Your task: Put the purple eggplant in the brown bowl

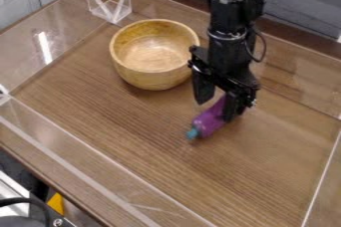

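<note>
The gripper [230,105] is pointed straight down and its jaws are seen parted, with nothing clamped between them. Just below the fingertips, at their lower left edge in the view, the purple eggplant [209,123] is found lying on the wooden table [120,141], its blue-teal stem end turned away from the fingers toward the near left. Whether a fingertip is touching the purple body cannot be told, since the dark fingers overlap it.

Up and to the left of the fingers, well apart from them, the brown bowl [155,55] is seen standing upright and empty. The eggplant is thus outside the bowl, and the placing step is judged not yet done.

The eggplant is judged to be a light toy, probably stiff or slightly yielding, with a glossy rounded skin that may be slippery under narrow fingers. A hold across the plump middle of the purple body is advised, with the jaws set square to its long axis; the tapering stem end is better avoided, as a rounded, slick shape can be squeezed out sideways there. Little risk of breakage is expected, but a firm, centred closure is called for.
</note>
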